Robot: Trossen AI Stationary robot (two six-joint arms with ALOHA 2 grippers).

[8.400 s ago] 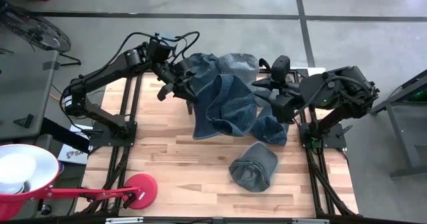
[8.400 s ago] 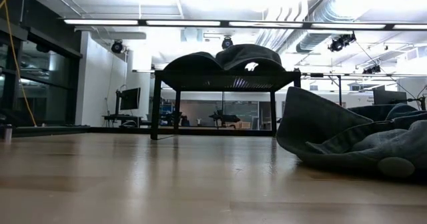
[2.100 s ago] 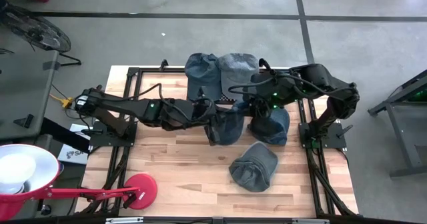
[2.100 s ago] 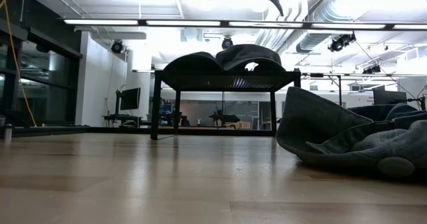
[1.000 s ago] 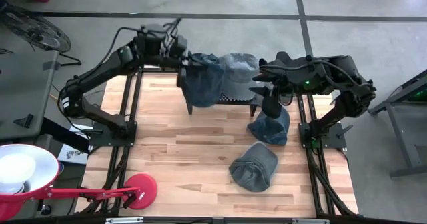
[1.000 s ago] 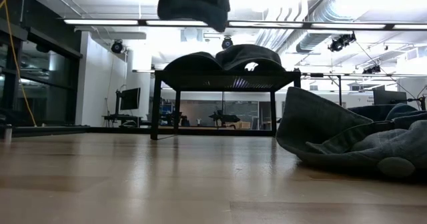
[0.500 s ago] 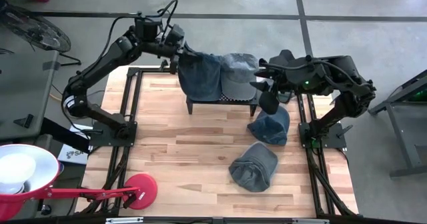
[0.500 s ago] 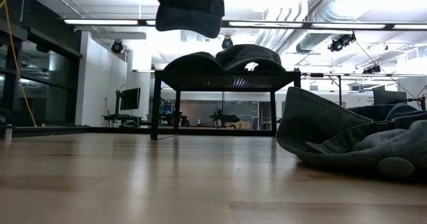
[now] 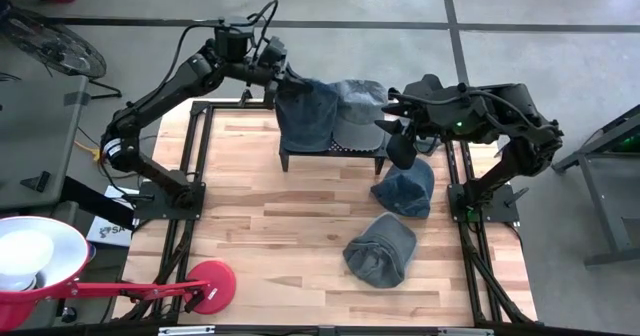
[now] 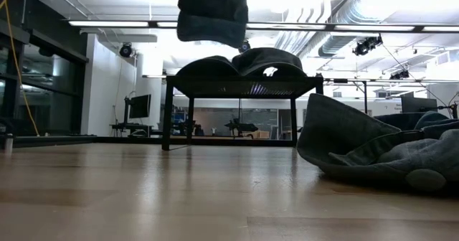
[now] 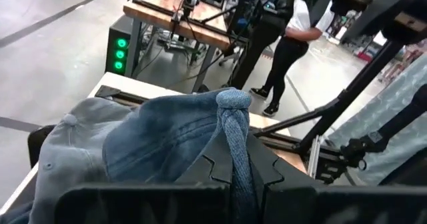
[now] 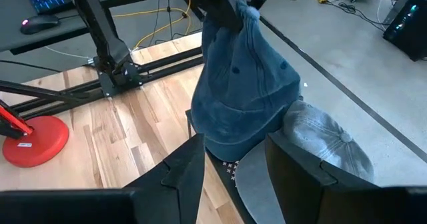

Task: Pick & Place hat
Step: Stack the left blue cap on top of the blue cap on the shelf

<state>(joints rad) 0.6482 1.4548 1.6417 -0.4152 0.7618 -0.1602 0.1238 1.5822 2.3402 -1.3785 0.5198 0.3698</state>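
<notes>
My left gripper is shut on a blue denim hat, high above the left half of a small black rack. In the low view the hat hangs clear of the two hats lying on the rack top. A grey hat lies crown up on the rack's right half. My right gripper is open beside the rack's right end and touches nothing; its wrist view shows the hanging hat. My left gripper pinches a bunched fold of the hat's cloth between its two fingers, and a knob of cloth sticks out past the fingertips. The fingers reach level from the table's left. The hat hangs slack below them, lifted clear of the rack.
Two more hats lie on the wooden table to the right: a blue one and a grey one. A red round base stands at the near left. People stand in the room beyond the table.
My left gripper has carried the hat a little toward the far edge and then to the right, over the rack's left half. In the low view more of the hat has come into sight, still hanging free. The right arm has moved a little.
</notes>
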